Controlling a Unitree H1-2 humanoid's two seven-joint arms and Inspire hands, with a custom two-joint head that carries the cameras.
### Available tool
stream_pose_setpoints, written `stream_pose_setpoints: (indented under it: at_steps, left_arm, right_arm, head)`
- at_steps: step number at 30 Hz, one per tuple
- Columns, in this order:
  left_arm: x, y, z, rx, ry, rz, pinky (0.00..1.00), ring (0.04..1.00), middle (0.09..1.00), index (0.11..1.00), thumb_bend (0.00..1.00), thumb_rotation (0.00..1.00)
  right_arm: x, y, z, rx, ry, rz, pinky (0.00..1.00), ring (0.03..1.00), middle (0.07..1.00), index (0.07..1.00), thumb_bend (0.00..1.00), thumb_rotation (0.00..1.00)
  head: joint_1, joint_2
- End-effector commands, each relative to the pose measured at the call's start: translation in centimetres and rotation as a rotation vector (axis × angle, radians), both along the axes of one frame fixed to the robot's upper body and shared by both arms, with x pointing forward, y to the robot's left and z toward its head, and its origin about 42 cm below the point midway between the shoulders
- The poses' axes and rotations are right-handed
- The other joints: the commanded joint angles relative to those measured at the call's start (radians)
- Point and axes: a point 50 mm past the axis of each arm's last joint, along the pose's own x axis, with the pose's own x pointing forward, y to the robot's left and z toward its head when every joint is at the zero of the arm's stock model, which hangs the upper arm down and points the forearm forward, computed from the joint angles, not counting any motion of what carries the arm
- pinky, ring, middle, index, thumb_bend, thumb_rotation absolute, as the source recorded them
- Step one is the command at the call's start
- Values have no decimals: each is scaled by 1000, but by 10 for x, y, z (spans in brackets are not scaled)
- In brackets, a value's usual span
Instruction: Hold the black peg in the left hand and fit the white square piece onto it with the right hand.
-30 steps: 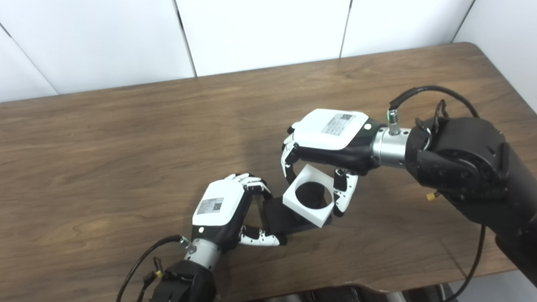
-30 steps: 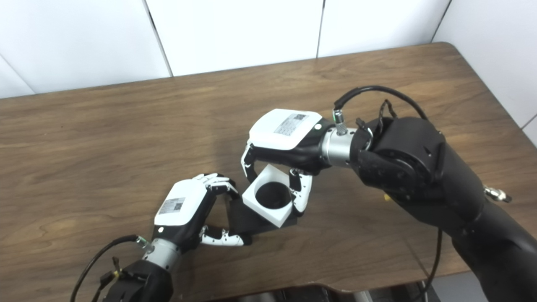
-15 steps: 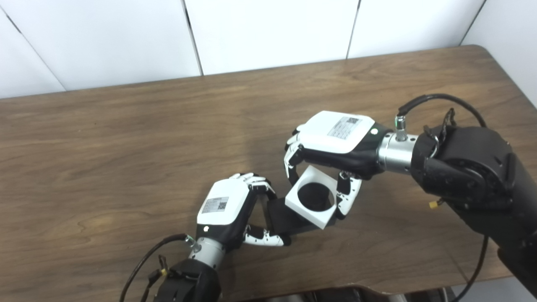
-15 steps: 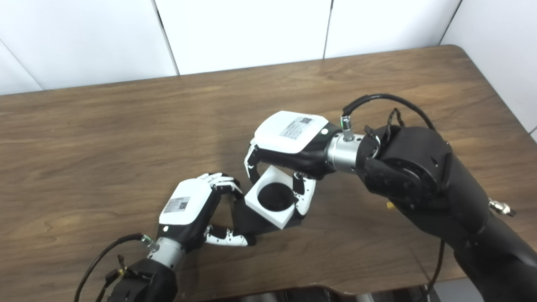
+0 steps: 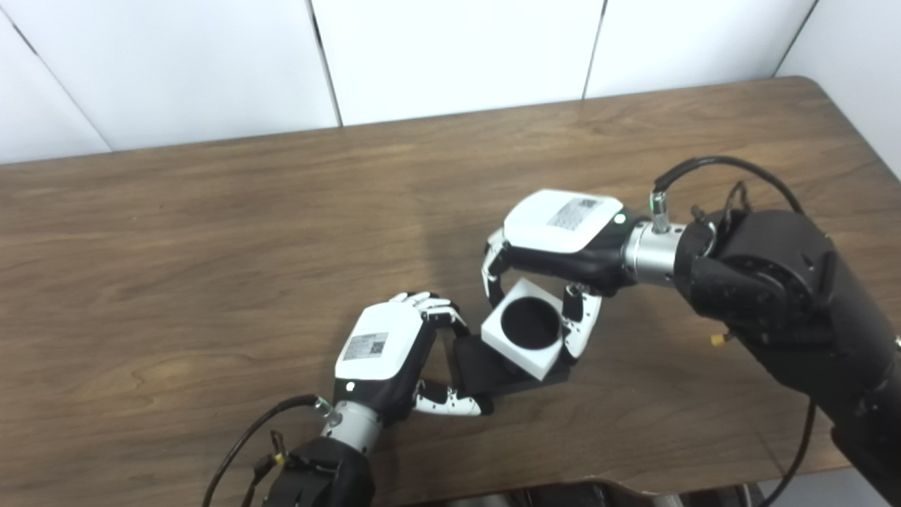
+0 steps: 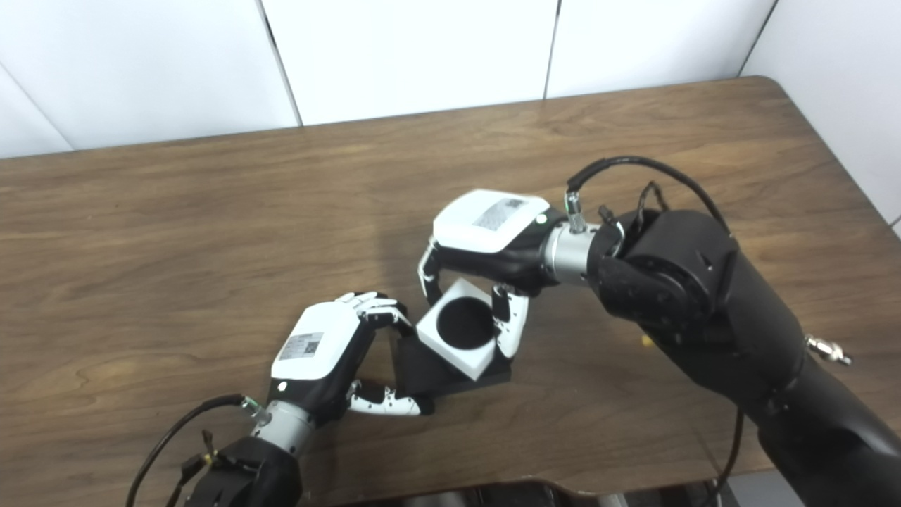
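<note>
Black base and white piece are nearly one stack now, low on the tabletop (image 5: 211,232) between my two hands. Landmark is the peg (image 5: 486,362): its dark base sits flat on the wood, and my left hand (image 5: 383,352) is just to its left, fingers (image 5: 440,310) curled over the far edge and thumb along the near edge, closed on it and steadying it.

My right hand (image 5: 556,243) comes in from the peg's right and hangs above it, palm down, fingers wrapped round the white piece (image 5: 524,338), pinching it on its far-left and right sides. Grip looks firm; no gap that I can make out.

The piece lies directly over the right end of the peg's base, its round hole (image 6: 464,324) facing up toward me. The hole shows solid black inside, so I can't tell whether that is the peg's shaft filling it or just shadow. The piece reads turned a little against the base's edges and maybe slightly tipped, near corner low.

What the move turns on, as I judge it: hole axis against peg axis, both near upright. My right hand is the one placed to press straight down; the left only braces. The risk is a cocked piece jamming partway.
</note>
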Motion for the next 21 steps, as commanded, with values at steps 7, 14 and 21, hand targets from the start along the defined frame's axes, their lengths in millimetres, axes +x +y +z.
stream_pose_setpoints:
  at_steps: [7,14,21]
  left_arm:
    - [-6,-7,-3,7,41,-58,905,857,783,488,515,48]
    - [-5,-7,-1,10,47,-59,911,860,786,488,514,48]
    - [-5,-6,-1,8,47,-58,910,859,786,488,514,49]
  right_arm:
    - [7,-6,12,8,-69,-14,881,862,756,484,521,130]
    - [9,-8,10,7,-63,-18,872,857,754,484,521,130]
    - [9,-6,13,-10,-72,-15,903,857,763,574,777,190]
  head:
    - [-5,2]
    - [-9,8]
    - [-14,10]
